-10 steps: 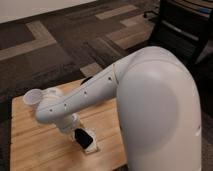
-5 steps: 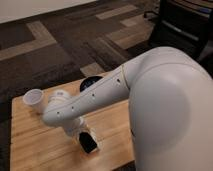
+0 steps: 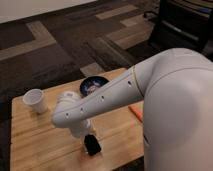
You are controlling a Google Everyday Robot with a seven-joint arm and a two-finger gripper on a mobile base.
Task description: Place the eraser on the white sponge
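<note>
A small dark block shows at my gripper, over the front part of the wooden table [image 3: 40,140]. My gripper [image 3: 86,134] hangs at the end of the white arm [image 3: 105,102], which crosses the table from the right. The white sponge does not show on its own; the spot under the gripper is hidden.
A white cup [image 3: 35,100] stands at the table's back left. A dark bowl [image 3: 95,85] sits at the back middle, partly behind the arm. An orange marker-like stick [image 3: 136,112] lies at the right. A black chair [image 3: 182,25] stands on the carpet beyond.
The arm has shifted a little, uncovering the bowl and the orange stick. The dark block has moved along with the gripper, which is still at about the same height.
</note>
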